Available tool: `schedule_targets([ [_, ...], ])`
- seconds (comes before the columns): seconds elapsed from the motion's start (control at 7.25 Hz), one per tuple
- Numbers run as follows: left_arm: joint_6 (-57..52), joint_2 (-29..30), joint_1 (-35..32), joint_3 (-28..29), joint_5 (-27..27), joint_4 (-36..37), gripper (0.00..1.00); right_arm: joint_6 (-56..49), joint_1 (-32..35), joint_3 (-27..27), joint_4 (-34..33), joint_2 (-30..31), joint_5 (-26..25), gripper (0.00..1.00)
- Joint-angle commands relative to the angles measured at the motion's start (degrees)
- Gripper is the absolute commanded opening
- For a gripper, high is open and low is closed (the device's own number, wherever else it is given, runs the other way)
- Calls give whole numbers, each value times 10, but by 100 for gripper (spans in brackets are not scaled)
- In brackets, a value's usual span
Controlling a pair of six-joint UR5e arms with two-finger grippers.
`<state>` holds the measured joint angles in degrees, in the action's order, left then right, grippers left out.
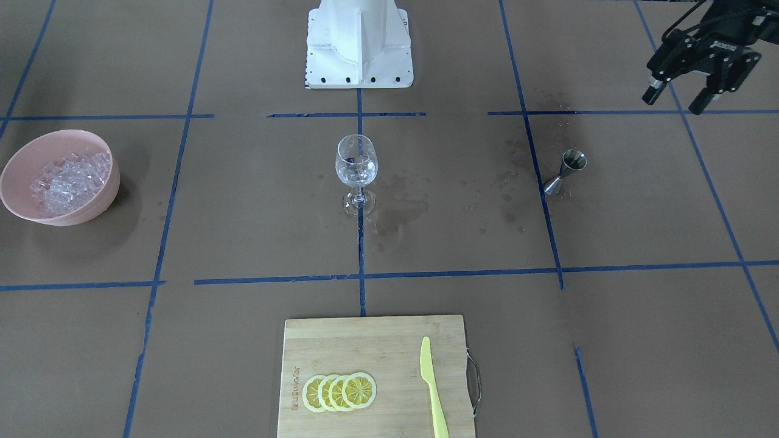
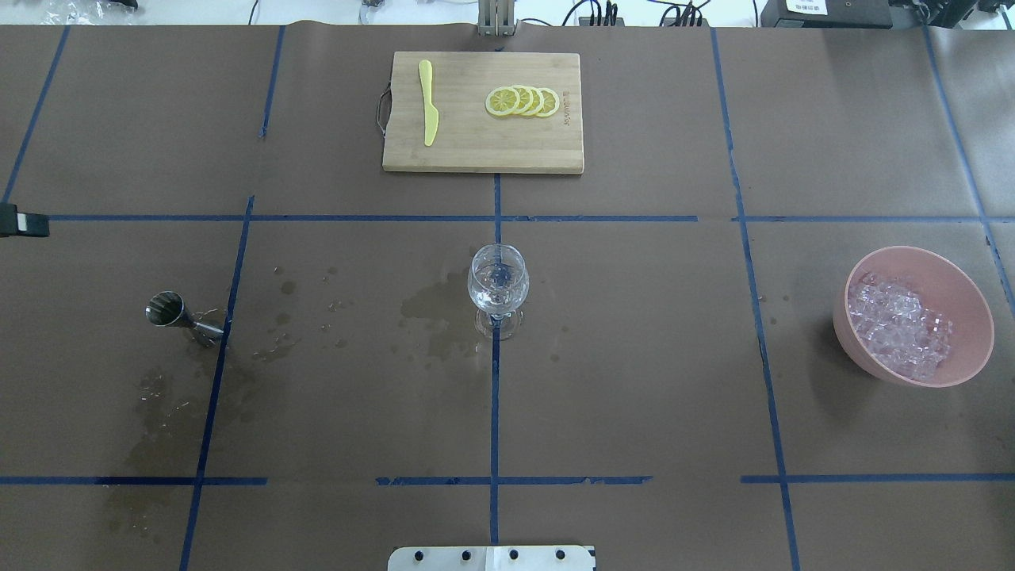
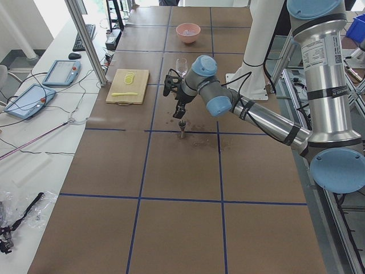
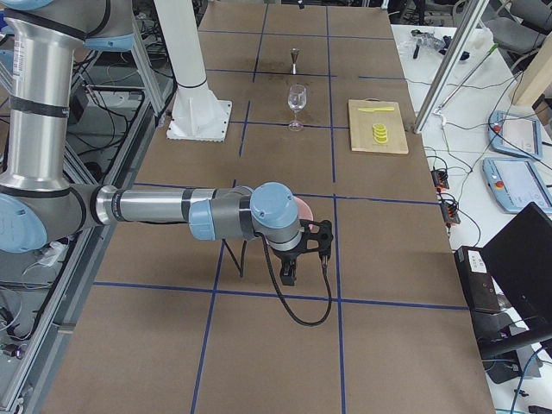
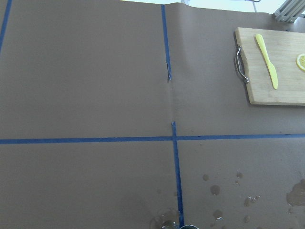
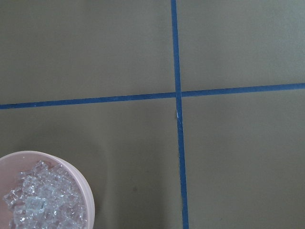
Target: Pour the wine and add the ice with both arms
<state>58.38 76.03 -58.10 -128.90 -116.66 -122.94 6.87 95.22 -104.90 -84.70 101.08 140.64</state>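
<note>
**Station state: glass at centre, ice in the bowl, left gripper open and empty**

**1. View coverage**
- The front-facing view shows the left gripper (image 1: 674, 102) plainly. It hangs in the frame's top right corner, at about 1 o'clock from the steel jigger (image 1: 566, 173), with its jaws apart and carrying nothing.
- The overhead view catches only a black sliver of this gripper at its left edge.
- The exterior left view shows it on the near left arm (image 3: 256, 114), raised off the table close to the jigger.
- The right gripper (image 4: 306, 263) appears only in the exterior right view, on the near right arm (image 4: 164, 207). Its jaws are apart.
- The right wrist camera shows no fingers. It shows the pink bowl (image 6: 83, 186) at 7 o'clock in its frame.

**2. Task items**
- The ice (image 2: 896, 325) is heaped in the pink bowl.
- In the overhead view, take the stemmed glass (image 2: 498, 289) as the dial centre. The bowl lies at 3 o'clock and the jigger at 9 o'clock, both well apart from the glass.
- The wine (image 1: 355, 176) seems to lie low in the glass as a faint clear pool. This is hard to confirm.

**3. Surroundings and obstructions**
- The cutting board (image 2: 476, 151) lies at 12 o'clock from the glass. It carries overlapping lemon slices (image 2: 523, 101) and a yellow knife (image 2: 428, 111).
- The white pedestal base (image 1: 359, 42) lies at 6 o'clock from the glass.
- Wet stains (image 2: 432, 313) mark the brown paper between the jigger and the glass.
- In the exterior right view, the right wrist covers most of the bowl.
</note>
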Motion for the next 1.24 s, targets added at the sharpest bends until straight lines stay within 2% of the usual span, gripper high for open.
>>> schedule_targets([
  [0.0,84,-33,126,-15,147,-34,100,1,0,-1,1,1,2,100],
  [0.28,179,-41,242,-28,274,-34,100,5,0,-8,-4,1,15,100],
  [0.55,256,-55,362,-28,413,-32,100,71,-36,-85,-72,-4,6,100],
  [0.83,308,-59,445,-25,526,-21,100,145,-78,-122,-71,-5,3,100],
  [0.97,334,-59,482,-25,577,14,100,191,-115,-143,-69,-11,-22,100],
  [1.1,362,-58,520,-22,633,51,100,229,-134,-149,-68,-23,-26,100],
])
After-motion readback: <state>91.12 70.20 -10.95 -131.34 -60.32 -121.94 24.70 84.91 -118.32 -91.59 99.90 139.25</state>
